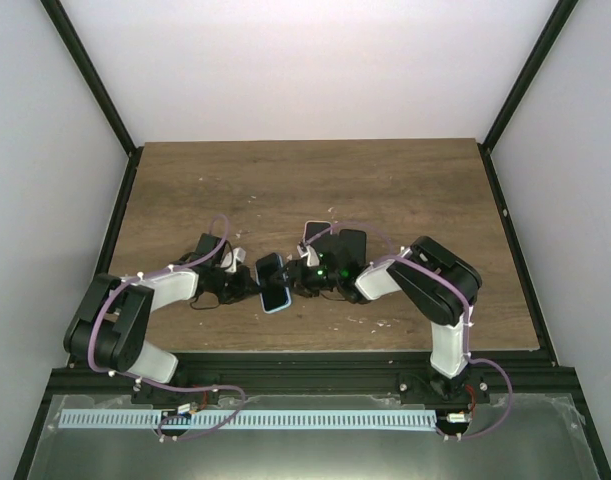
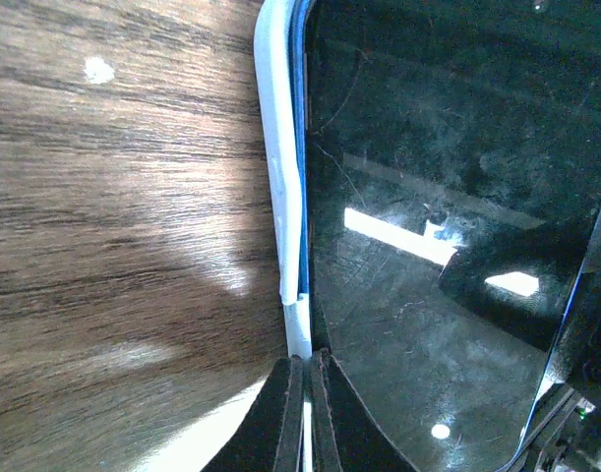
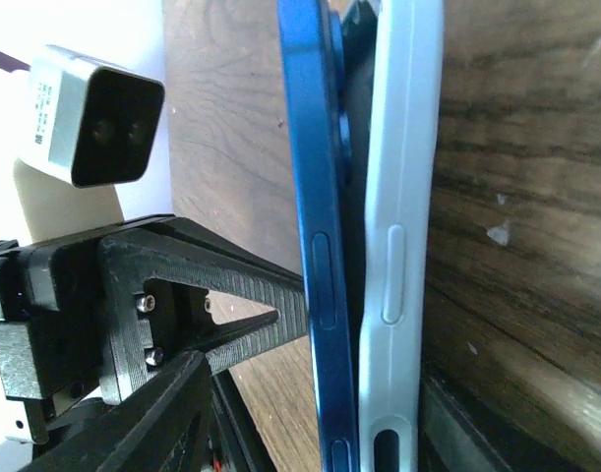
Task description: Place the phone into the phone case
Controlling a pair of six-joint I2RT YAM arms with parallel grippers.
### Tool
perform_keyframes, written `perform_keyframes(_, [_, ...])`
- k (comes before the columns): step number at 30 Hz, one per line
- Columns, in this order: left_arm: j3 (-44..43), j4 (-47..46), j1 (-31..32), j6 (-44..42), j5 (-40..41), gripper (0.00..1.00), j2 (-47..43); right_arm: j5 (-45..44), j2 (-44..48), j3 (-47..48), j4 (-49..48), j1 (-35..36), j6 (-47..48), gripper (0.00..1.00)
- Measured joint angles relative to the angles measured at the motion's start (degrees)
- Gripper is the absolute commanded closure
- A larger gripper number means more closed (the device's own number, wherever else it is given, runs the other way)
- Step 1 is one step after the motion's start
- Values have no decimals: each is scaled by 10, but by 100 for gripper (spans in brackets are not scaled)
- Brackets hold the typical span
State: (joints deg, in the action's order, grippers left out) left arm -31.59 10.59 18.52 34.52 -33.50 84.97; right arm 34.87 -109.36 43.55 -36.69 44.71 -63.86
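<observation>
The blue phone [image 1: 274, 279] has a black screen and sits partly in the pale blue case [image 1: 278, 306] at the table's near middle, held between both grippers. In the left wrist view my left gripper [image 2: 307, 360] is shut on the case's pale rim [image 2: 280, 177], beside the phone's screen [image 2: 438, 197]. In the right wrist view the phone's blue edge [image 3: 315, 246] stands slightly apart from the case's side [image 3: 403, 246]. My right gripper [image 3: 315, 379] straddles both. Its left finger [image 3: 152, 418] is clear of the phone.
A dark flat phone-like item [image 1: 342, 247] lies just behind the right gripper [image 1: 301, 277], with a pink-edged one [image 1: 315, 231] beside it. The left gripper [image 1: 247, 283] and its camera [image 3: 93, 113] are close to the phone. Bare wooden table [image 1: 315, 180] lies beyond.
</observation>
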Motion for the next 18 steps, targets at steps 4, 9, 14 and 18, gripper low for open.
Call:
perform_keyframes(4, [0,-1,0,0,0,95,1,9,-2,4,18,2,4,69])
perform_keyframes(9, [0,-1,0,0,0,93,1,7,-2,5,35,2,18,86])
perform_keyframes(14, [0,2,0,2,2,87,-2,1,-1,5,43,2,36,97])
perform_keyframes(18, [0,16,3,10,8,77,-12,-5,12,5,64,5,50,99])
